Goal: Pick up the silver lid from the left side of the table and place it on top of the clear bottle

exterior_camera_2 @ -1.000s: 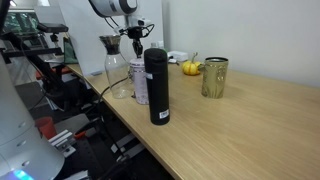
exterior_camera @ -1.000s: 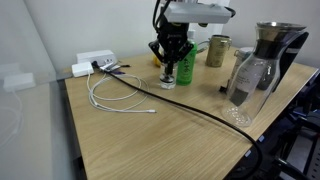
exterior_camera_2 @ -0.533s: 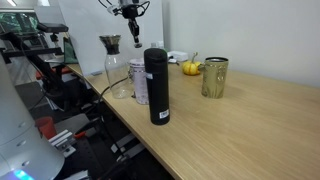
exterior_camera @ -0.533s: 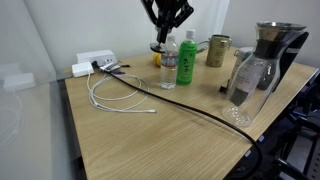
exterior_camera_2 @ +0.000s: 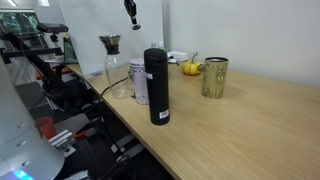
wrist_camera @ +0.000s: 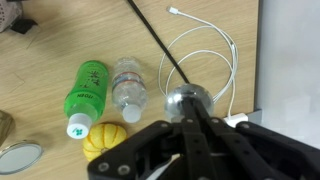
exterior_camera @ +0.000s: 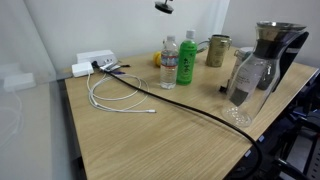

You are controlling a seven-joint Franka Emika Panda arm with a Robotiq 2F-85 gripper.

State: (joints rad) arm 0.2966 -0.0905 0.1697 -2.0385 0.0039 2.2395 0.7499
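While I hang high over the table, only the tip of my pincer (exterior_camera: 165, 5) shows at the top edge in an exterior view. It is well above the clear bottle (exterior_camera: 169, 62), which stands upright just beside the green bottle (exterior_camera: 186, 60).

In an exterior view from another side, my pincer (exterior_camera_2: 131, 12) again only pokes in from above. A black flask (exterior_camera_2: 156, 85) blocks what stands behind it, so I cannot place the bottles there.

In the wrist view my pincer (wrist_camera: 190, 113) looks drawn together on the silver lid (wrist_camera: 190, 98), pinched at the very tips. The clear bottle (wrist_camera: 128, 88) lies off to one side below.

I judge the hold thin: a jolt on the way down could drop the lid. A misaligned descent could tip the light bottle or nudge its green neighbour.
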